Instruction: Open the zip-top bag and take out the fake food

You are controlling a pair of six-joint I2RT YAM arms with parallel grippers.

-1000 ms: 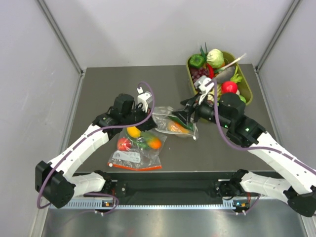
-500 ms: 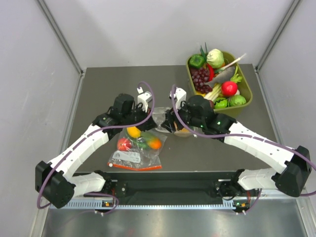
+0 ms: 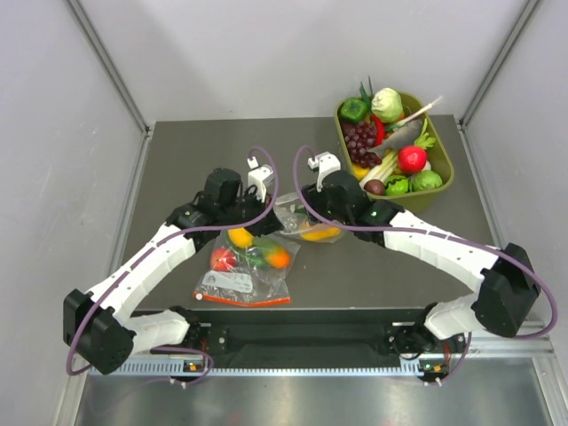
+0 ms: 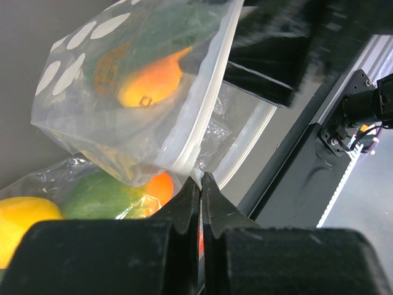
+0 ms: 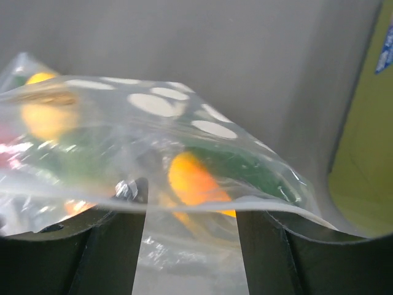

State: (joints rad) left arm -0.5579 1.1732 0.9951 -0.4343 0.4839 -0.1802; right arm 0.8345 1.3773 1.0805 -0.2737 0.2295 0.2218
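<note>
Left pincer pinches zip-top bag corner

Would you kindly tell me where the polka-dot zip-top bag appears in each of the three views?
Top external: zip-top bag at picture centre.
Left wrist: bag fills the upper left, its corner pinched by the left gripper.
Right wrist: bag spans mid-frame.
Shared landmark: the orange fruit inside it.

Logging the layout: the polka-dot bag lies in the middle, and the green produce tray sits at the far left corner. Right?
No: the top external view shows the green produce tray at the far right corner; the polka-dot bag does lie in the middle.
</note>
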